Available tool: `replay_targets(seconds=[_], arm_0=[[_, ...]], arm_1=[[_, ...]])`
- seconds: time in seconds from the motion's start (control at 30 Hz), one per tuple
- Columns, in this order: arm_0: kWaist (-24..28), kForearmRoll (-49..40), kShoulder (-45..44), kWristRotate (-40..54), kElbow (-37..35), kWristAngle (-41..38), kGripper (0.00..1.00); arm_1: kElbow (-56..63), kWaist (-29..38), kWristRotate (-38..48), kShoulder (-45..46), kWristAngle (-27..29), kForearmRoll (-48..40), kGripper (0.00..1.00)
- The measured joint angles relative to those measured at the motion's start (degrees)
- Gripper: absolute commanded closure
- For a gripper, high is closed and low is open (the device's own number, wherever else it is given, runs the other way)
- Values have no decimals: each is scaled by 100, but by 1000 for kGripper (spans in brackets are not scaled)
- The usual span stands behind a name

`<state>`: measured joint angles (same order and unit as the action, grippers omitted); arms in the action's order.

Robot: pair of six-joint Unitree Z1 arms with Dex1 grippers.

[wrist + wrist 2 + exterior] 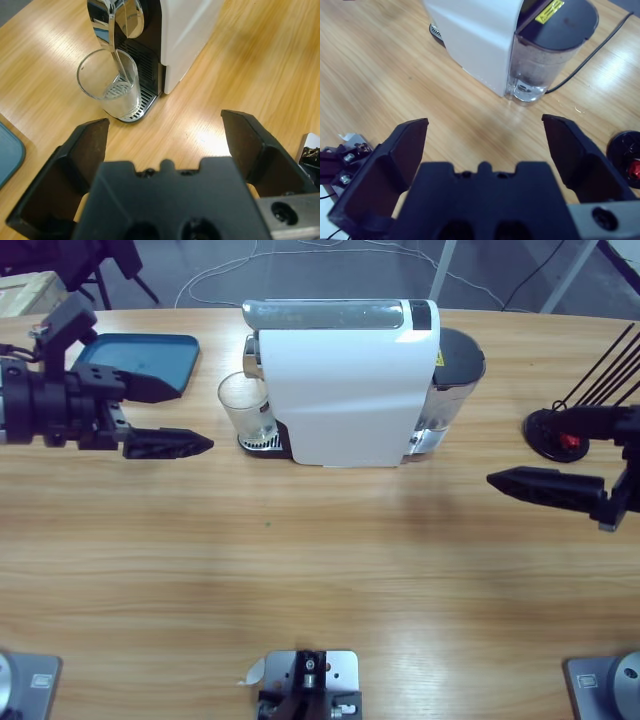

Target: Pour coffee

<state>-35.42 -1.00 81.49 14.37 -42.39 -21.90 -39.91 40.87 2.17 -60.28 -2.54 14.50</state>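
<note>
Left wrist view shows the glass upright on the drip grate under the coffee machine spout, just ahead of the empty, wide-spread left gripper (the right gripper, equally released, sits farther, to the right of the machine).

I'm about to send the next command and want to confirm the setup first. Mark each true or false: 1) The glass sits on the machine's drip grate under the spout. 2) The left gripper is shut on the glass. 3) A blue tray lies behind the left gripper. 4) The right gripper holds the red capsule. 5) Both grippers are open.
1) True: the glass stands on the drip grate of the coffee machine, under its spout.
2) False: the left gripper is open and apart from the glass.
3) True: the blue tray lies there.
4) False: the right gripper is empty; the red capsule rests in a black holder.
5) True.
</note>
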Motion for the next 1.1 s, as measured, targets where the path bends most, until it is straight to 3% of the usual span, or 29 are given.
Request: replay_targets(seconds=[0.37,1.1], arm_0=[[0,-17,-78,0,53,46,32],[0,-37,-334,-341,189,177,32]], arm_1=[[89,-426,0,53,-173,122,0],[90,-447,0,287,-143,394,0]])
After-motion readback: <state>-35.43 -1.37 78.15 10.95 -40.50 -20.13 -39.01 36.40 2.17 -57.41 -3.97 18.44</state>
